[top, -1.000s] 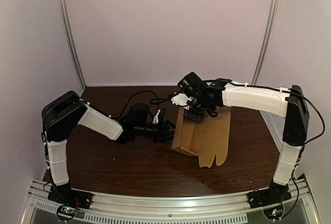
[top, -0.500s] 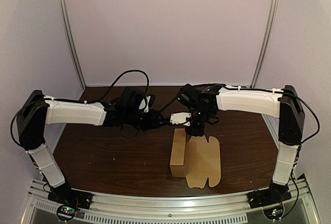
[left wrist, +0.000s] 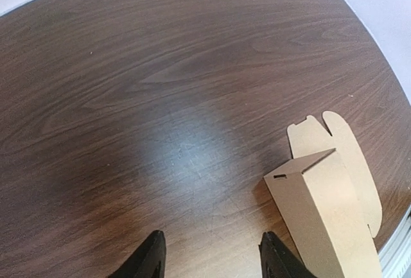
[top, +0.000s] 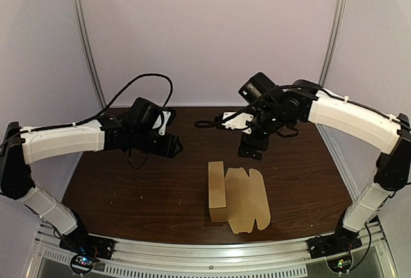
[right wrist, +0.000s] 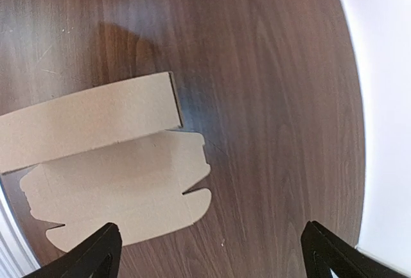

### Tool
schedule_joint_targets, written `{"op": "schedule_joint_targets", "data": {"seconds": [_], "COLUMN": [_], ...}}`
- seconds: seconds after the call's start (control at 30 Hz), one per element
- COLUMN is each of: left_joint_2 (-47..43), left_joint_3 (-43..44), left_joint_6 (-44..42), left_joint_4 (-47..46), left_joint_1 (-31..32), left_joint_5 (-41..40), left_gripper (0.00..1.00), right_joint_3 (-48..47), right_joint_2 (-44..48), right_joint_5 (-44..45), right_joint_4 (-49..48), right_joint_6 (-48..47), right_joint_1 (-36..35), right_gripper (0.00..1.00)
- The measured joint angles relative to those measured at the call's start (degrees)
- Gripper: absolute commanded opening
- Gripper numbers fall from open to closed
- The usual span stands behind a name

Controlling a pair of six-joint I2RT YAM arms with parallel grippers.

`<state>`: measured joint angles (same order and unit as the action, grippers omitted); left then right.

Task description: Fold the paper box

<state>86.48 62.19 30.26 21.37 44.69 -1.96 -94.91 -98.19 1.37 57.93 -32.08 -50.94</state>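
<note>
The box (top: 236, 196) is found lying on the table (top: 128, 194), near the front edge and right of centre. Its left part is folded up into a long raised section. A flat panel with rounded tabs is spread on the table along its right side. The box is touched by neither gripper. The left gripper (top: 173, 147) is poised above the table, left of and behind the box, fingers parted and gripping nothing. The right gripper (top: 250, 151) is poised above the table behind the box, fingers spread wide and likewise gripping nothing.
</note>
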Motion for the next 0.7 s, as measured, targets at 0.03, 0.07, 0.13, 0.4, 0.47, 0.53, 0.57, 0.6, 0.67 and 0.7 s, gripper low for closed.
{"op": "schedule_joint_targets", "data": {"seconds": [0.03, 0.07, 0.13, 0.4, 0.47, 0.53, 0.57, 0.6, 0.67, 0.7], "left_joint_2": [-0.8, -1.7, -3.0, -1.8, -0.4, 1.4, 2.6, 3.4, 5.1, 5.8], "left_joint_3": [0.0, 0.0, 0.0, 2.2, 3.0, 3.8, 4.4, 4.9, 6.0, 6.4], "left_joint_6": [-0.5, -1.3, -2.9, -8.5, -9.4, -10.3, -10.8, -11.0, -11.6, -11.8], "left_joint_4": [0.1, 0.1, 0.2, 2.8, 3.0, 3.3, 3.5, 3.7, 4.3, 4.3], "left_joint_1": [0.0, 0.1, 0.5, 7.6, 8.9, 10.0, 10.3, 10.8, 11.3, 11.5], "left_joint_5": [0.9, 1.9, 4.9, 16.5, 18.5, 20.1, 20.7, 21.1, 21.6, 21.8], "left_gripper": [0.47, 0.45, 0.37, 0.01, 0.00, 0.00, 0.00, 0.00, 0.00, 0.00], "right_joint_3": [1.8, 4.6, 10.5, 19.9, 22.0, 24.4, 25.3, 26.1, 27.0, 27.2], "right_joint_2": [2.9, 6.5, 12.6, 14.3, 14.6, 15.3, 15.6, 15.9, 16.1, 16.1], "right_joint_5": [0.5, 1.3, 2.3, -6.8, -10.7, -13.7, -14.6, -15.6, -17.2, -17.9], "right_joint_4": [-0.9, -2.9, -6.2, -5.8, -5.2, -5.1, -5.0, -4.8, -4.6, -4.6], "right_joint_6": [0.8, 2.3, 5.3, 13.6, 14.9, 15.9, 16.0, 16.0, 16.0, 16.0], "right_joint_1": [0.4, 1.1, 3.8, 21.2, 23.5, 24.4, 24.5, 24.6, 24.7, 24.8], "right_gripper": [1.00, 1.00, 1.00, 0.90, 0.91, 0.91, 0.91, 0.91, 0.91, 0.91]}}
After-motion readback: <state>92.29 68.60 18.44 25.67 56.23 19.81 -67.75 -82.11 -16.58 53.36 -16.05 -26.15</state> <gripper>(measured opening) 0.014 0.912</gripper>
